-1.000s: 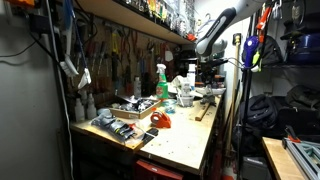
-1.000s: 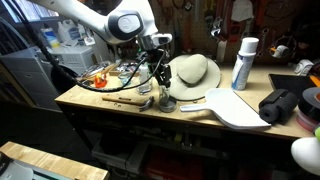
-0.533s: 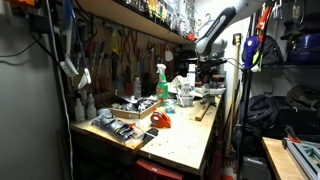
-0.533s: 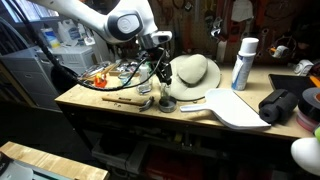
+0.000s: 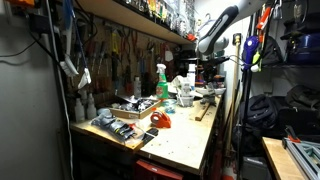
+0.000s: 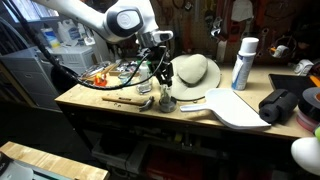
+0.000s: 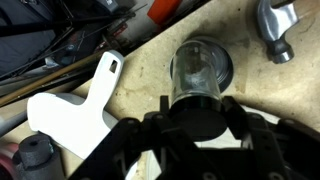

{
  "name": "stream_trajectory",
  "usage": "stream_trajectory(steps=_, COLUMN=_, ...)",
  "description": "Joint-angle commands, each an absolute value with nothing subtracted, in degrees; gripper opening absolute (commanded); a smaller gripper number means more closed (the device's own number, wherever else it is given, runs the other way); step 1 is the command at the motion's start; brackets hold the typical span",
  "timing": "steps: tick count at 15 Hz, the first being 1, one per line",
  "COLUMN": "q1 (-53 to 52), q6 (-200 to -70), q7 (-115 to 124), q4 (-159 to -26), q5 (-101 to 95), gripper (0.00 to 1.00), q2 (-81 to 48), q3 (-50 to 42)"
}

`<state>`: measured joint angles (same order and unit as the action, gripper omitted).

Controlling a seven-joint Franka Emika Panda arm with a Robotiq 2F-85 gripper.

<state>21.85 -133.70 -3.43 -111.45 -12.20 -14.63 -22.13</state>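
**Holding a glass jar at the counter's front edge**

At the front of the worn wooden counter (image 6: 95, 100), the black two-fingered pincer (image 6: 165, 82) of the white robot arm (image 6: 125, 20) holds a small clear glass jar (image 6: 166, 101) by its black lid. The jar is held over a round grey dish.

In the wrist view the jar (image 7: 200, 68) sits in the middle of the picture, seen from above. The pincer (image 7: 201, 108) has one dark finger at either side of the jar's upper part. The jaws have the jar's lid between them.

Just behind the jar in an exterior view lies a cream wide-brimmed straw hat (image 6: 195, 72). A flat white dustpan (image 6: 238, 108) rests beside the jar, and its handle with a hole shows in the wrist view (image 7: 75, 105). On the jar's other side lies a hammer with a steel head (image 6: 147, 101), whose head appears near the corner of the wrist view (image 7: 278, 25). Well apart, past the hat, stands a white spray can with a white cap (image 6: 243, 63).
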Motion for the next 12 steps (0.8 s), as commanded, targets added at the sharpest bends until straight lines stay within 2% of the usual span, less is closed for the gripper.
stream_trajectory(steps=1, q1=22.5, q6=-131.2, q7=-5.7, q4=-112.1, q5=-12.1, gripper=0.31, q2=-12.9, q3=-22.0)
stream_trajectory(steps=12, q1=22.5, q6=-133.7, q7=-3.6, q4=-110.5, q5=-8.0, gripper=0.31, q2=-14.7, q3=-21.0)
